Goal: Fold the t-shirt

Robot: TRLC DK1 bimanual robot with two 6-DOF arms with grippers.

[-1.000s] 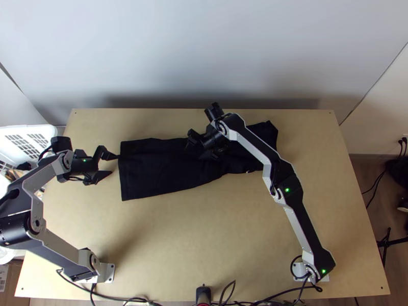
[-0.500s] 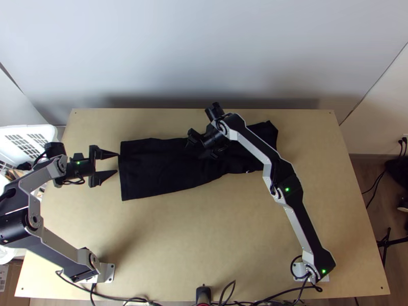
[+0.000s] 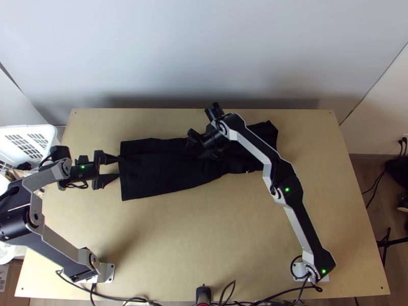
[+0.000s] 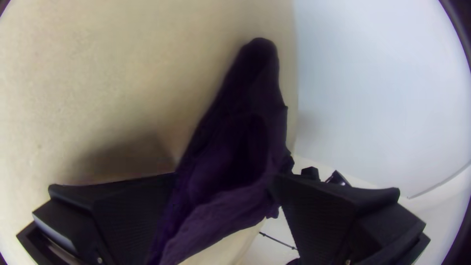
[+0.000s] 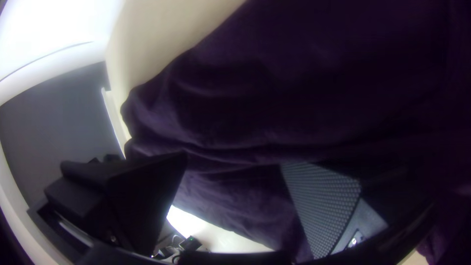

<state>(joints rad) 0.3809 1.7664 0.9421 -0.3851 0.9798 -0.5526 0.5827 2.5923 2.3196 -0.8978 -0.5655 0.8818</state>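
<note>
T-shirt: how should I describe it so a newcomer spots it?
On the light wooden table, toward its far edge, lies a long black cloth T-shirt, its straight end by the black left claw. Unlike the jointed silver-grey arms, it's soft fabric.

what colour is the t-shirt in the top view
The t-shirt looks black, clearest in the top view.
</note>
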